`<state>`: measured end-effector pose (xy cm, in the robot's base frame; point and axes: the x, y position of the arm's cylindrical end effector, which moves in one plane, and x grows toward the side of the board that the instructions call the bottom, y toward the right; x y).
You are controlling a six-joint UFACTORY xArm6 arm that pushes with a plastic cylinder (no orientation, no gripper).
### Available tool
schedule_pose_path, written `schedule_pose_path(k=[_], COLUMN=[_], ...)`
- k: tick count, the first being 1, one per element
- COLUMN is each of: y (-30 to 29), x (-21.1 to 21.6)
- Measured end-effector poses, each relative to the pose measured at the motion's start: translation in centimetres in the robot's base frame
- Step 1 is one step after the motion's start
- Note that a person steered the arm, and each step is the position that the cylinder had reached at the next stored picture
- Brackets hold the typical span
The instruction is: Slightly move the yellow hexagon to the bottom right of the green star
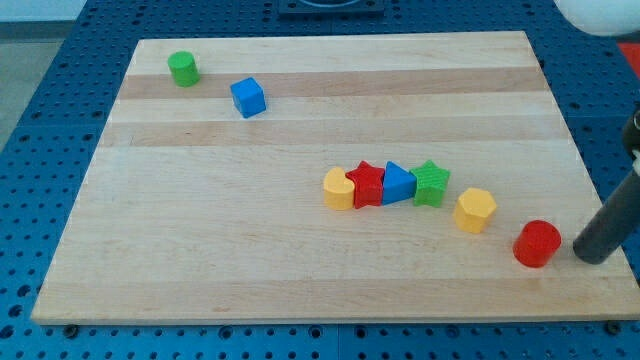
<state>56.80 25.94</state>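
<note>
Our rod (612, 225) is cut off by the view's right edge; the red star (368, 185) is partly hidden by its neighbours.

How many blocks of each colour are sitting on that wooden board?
Green: 2, a cylinder and a star
Blue: 2, a cube and a triangle
Yellow: 2, a heart and a hexagon
Red: 2, a star and a cylinder
Total: 8

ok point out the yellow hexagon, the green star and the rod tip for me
yellow hexagon (475, 210), camera view, on its top face
green star (432, 183), camera view, on the middle of its top
my tip (590, 256), camera view, on the rod's very end, just right of the red cylinder (537, 243)
</note>
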Motion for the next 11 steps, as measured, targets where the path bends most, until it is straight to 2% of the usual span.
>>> schedule_pose_path(k=[4, 5, 7, 10, 11], y=[-3.0, -4.0, -7.6, -10.6, -12.2], x=[1.1, 3.4, 3.9, -2.1, -2.8])
